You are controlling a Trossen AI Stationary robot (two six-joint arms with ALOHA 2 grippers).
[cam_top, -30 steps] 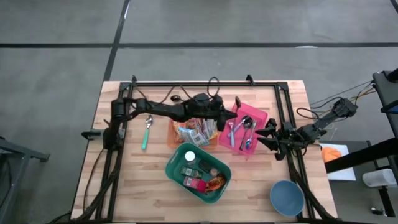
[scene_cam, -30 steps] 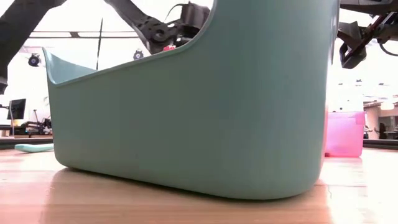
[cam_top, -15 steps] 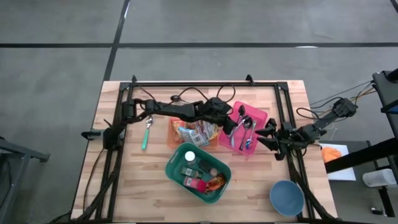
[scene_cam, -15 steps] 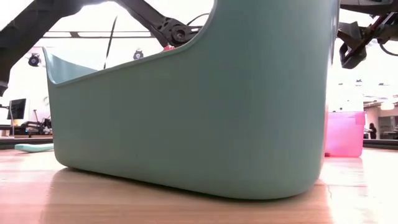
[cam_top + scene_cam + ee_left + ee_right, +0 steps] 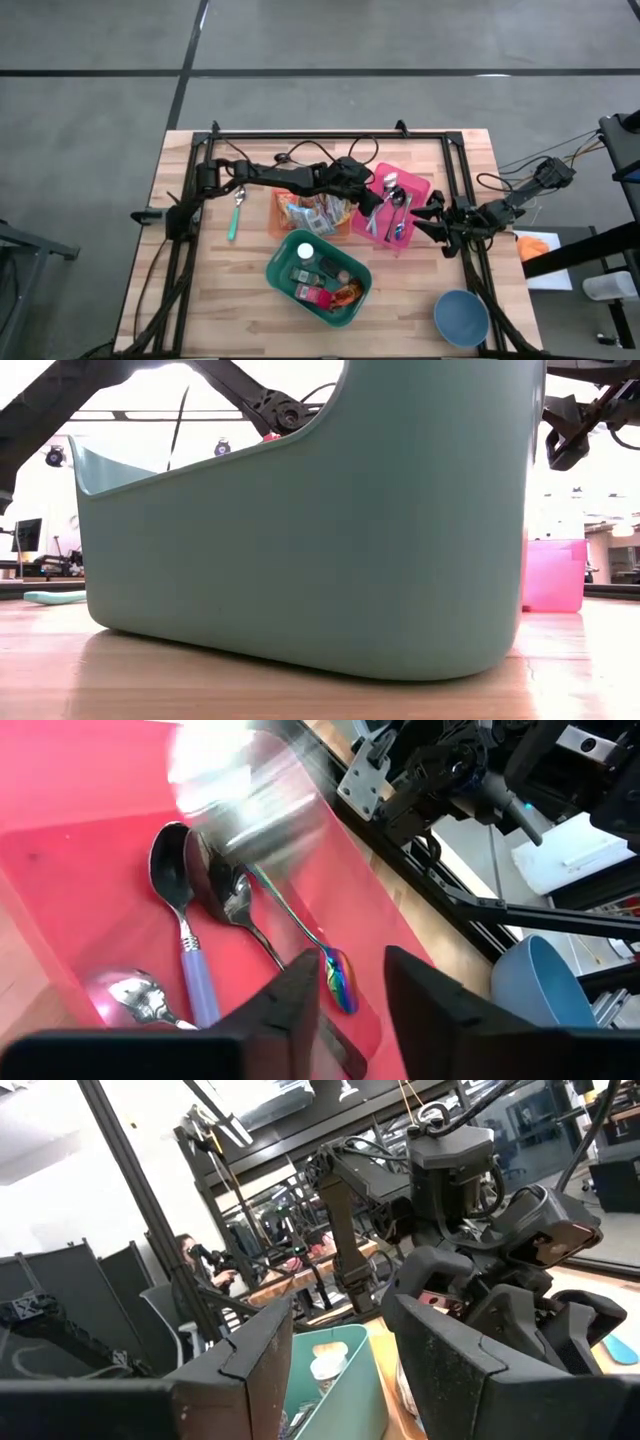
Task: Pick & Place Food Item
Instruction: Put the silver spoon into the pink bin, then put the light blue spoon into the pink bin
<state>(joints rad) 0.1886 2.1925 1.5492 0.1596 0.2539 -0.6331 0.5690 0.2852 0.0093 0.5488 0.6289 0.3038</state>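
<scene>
My wooden surface (image 5: 210,290) carries everything here. Taking the pink tray (image 5: 418,188) as landmark: the teal basket (image 5: 283,267) of bottles and packets sits near it, toward the front edge, and the orange bin of food packets (image 5: 310,212) lies just beside it. My left tool (image 5: 350,1005) hangs over the tray with its fingers parted and nothing between them (a blurred metal spoon (image 5: 250,805) shows ahead of it, above the spoons (image 5: 190,935) lying inside). My right tool (image 5: 428,215) waits just beside the tray's right side, half open, empty.
</scene>
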